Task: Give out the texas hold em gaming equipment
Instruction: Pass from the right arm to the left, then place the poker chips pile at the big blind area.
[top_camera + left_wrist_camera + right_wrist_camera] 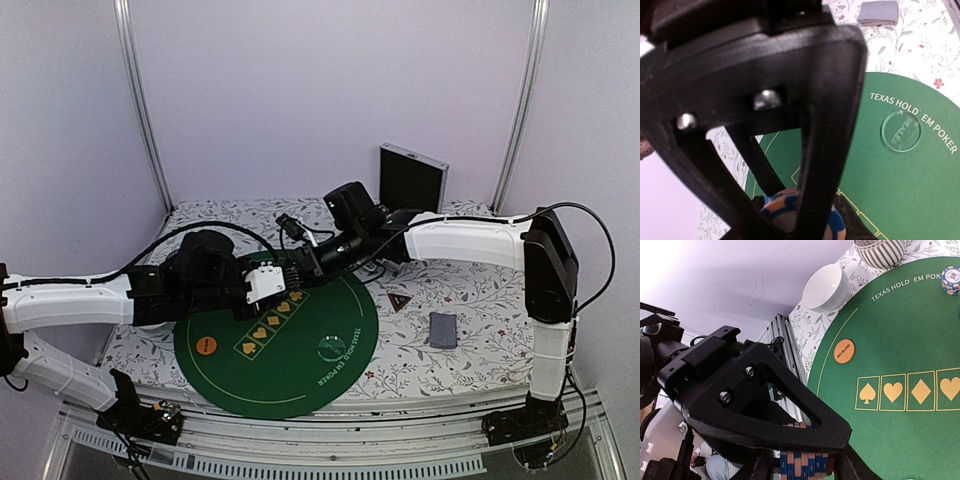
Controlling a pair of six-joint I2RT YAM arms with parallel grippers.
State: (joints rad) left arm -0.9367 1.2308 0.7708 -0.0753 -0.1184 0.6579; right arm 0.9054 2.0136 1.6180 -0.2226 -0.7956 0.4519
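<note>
**A:** Over the green mat (300, 375), at its far edge, what shows?

**B:** 2 pincers meeting. The left pincer (270, 283) is narrowed on 1 orange-and-blue chip stack (782, 210). The stack also sits inside the right pincer (300, 258); whether that one clamps it I cannot tell.

**A:** Cards?

**B:** The deck (443, 330) lies on the floral tabletop (480, 290), right of the mat, near the triangle (400, 302).

The round green mat (300, 375) looks like matt felt cloth with printed gold marks. The clear round dealer disc (900, 131) is glossy transparent plastic. The white bowl (826, 288) shines like glazed ceramic. The left end effector (790, 222) has matt black plastic fingers (832, 130), finely ridged, with bright metal screws (767, 98). The orange-and-blue poker chip stack (782, 210) looks smooth.
</note>
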